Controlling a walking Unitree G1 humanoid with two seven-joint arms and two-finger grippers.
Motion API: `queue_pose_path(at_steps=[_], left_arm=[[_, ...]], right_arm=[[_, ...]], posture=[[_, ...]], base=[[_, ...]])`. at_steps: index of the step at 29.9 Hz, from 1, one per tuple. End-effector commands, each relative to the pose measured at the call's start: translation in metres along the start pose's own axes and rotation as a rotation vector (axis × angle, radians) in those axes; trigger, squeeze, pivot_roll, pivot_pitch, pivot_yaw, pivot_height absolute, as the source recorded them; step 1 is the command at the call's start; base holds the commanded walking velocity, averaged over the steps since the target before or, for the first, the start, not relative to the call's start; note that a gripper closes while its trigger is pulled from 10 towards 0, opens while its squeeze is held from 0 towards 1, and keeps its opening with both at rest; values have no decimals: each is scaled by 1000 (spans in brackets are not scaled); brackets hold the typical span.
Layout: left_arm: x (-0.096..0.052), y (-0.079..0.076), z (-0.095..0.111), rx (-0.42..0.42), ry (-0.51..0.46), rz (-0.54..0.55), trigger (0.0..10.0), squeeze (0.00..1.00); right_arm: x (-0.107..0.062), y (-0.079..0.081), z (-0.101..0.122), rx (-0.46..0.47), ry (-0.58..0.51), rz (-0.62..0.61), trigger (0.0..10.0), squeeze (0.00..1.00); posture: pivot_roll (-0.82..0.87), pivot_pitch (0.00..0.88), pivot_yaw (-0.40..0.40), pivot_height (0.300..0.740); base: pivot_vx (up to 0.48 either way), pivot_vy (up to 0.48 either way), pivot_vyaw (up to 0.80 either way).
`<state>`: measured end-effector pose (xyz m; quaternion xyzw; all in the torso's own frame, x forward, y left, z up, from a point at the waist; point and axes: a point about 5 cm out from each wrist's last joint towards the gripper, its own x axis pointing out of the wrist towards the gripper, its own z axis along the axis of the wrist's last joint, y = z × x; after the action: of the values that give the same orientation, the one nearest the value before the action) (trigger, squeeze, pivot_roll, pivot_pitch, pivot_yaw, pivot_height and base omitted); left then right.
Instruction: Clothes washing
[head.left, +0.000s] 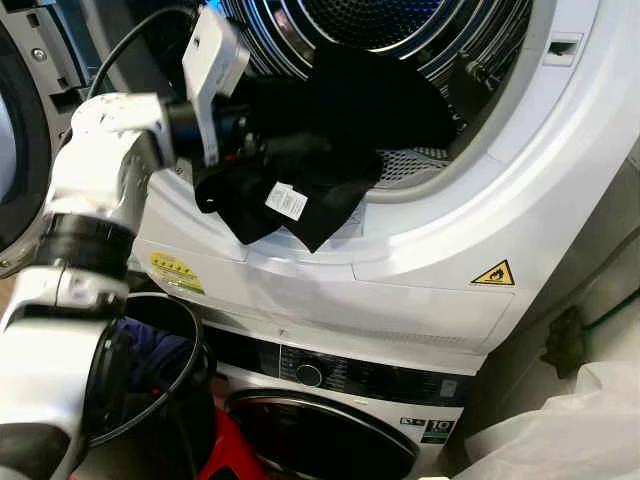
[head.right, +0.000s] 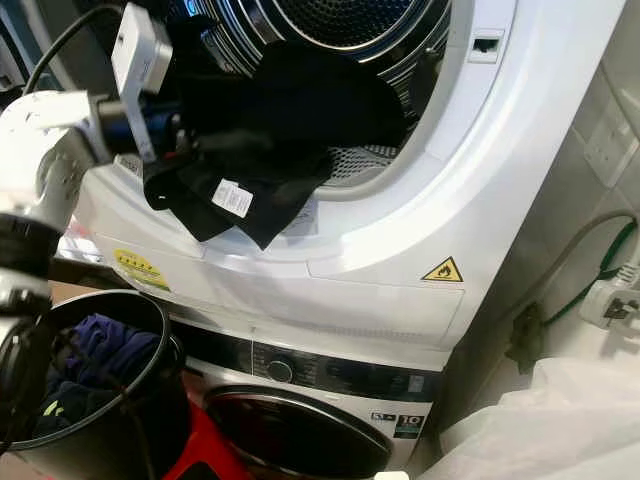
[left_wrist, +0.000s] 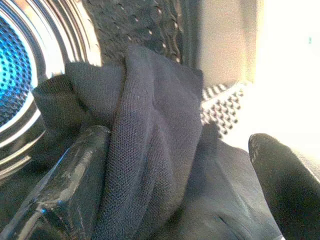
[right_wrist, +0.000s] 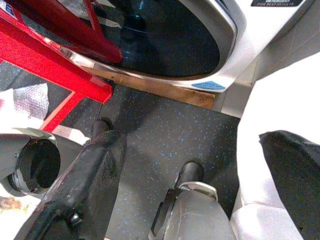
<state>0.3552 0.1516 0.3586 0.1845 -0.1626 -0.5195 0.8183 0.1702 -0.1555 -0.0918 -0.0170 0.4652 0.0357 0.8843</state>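
Stacked white machines fill the scene: dryer (head.left: 560, 190) above, washer (head.left: 340, 400) below, speckled dark floor (right_wrist: 160, 145) at the base.

Garment (head.left: 320, 150): black, draped over the lower lip of the dryer's open port, part inside the steel drum (head.left: 400, 30), part hanging over the front rim; white label (head.left: 286, 200) showing on the hanging part.

Left pincer (left_wrist: 180, 165): raised at the left of the port, fingers (left_wrist: 75, 190) spread apart with a fold of the garment bunched between them, cloth touching one finger; not clenched.

Right pincer (right_wrist: 200, 170): hanging low near the floor, fingers apart, grasping nothing, in front of the washer's door (right_wrist: 170, 35).

Basket (head.right: 100, 400): black, lower left beside the washer, holding blue clothes (head.right: 110, 350).

Red frame (right_wrist: 55, 65): on the floor, left of the washer door.

White bag (head.right: 540, 420): lower right.

Warning sticker (head.left: 494, 273): yellow triangle on the dryer front.
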Motion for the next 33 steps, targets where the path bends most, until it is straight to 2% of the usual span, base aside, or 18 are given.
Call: queue_pose_path(at_steps=[1,4,5,6,10,12,13,14,15,16,17,19,21,22,26,29,30,33], left_arm=[[-7,-6,11,40,-16,-12,10000,1000],[-16,-19,17,99,-86,-45,10000,1000],[-21,-29,20,104,-137,-110,10000,1000],[-29,-45,22,72,-172,-170,10000,1000],[-32,-52,24,62,-190,-114,10000,1000],[-38,-58,26,38,-195,-146,10000,1000],[-41,-62,26,11,-199,-161,10000,961],[-44,-66,24,-14,-194,-176,10000,718],[-46,-68,23,-32,-190,-183,10000,718],[-51,-76,11,-38,-132,-187,10000,0],[-51,-76,11,-38,-132,-187,10000,0],[-54,-88,-14,-121,-36,-148,10000,0],[-55,-94,-25,-160,-7,-141,10000,0],[-57,-103,-35,-205,19,-141,10000,0],[-59,-116,-39,-273,28,-151,10000,0],[-62,-125,-52,-305,81,-99,10000,0],[-62,-125,-52,-305,81,-99,10000,0],[-63,-122,-62,-292,117,6,10000,0]], right_arm=[[-1,3,-5,-2,18,9,10000,0],[-1,3,-5,-3,18,9,10000,0],[-1,3,-5,-3,18,9,10000,0],[-1,3,-6,-6,19,12,10000,0],[-1,4,-5,-9,17,15,10000,0],[-1,4,-5,-12,17,16,10000,0],[-1,4,-5,-12,16,16,10000,0],[-1,4,-5,-11,16,15,10000,0],[-1,4,-5,-11,16,15,10000,0],[-1,4,-5,-12,16,15,10000,0],[-1,4,-5,-12,16,15,10000,0],[-1,3,-5,-13,17,15,10000,0],[-1,4,-6,-14,19,15,10000,0],[-1,4,-6,-15,19,16,10000,0],[-1,3,-6,-17,18,16,10000,0],[-1,3,-6,-18,18,14,10000,0],[-1,3,-6,-18,18,14,10000,0],[-1,3,-6,-18,18,14,10000,0]], posture=[[44,0,60,740],[52,0,60,740],[52,0,58,740],[51,0,57,740],[65,0,49,740],[61,0,54,740],[61,0,54,740],[62,0,55,740],[61,0,56,740],[60,0,56,740],[60,0,56,740],[66,0,56,740],[66,0,55,740],[67,0,54,740],[68,0,55,740],[70,0,55,740],[70,0,55,740],[72,0,53,740]], base=[[0,0,0],[0,0,0],[0,0,0],[0,0,0],[0,0,0],[0,0,0],[0,0,0],[0,0,0],[0,0,0],[0,0,0],[0,0,0],[0,0,0],[0,0,0],[0,0,0],[0,0,0],[0,0,0],[0,0,0],[0,0,0]])
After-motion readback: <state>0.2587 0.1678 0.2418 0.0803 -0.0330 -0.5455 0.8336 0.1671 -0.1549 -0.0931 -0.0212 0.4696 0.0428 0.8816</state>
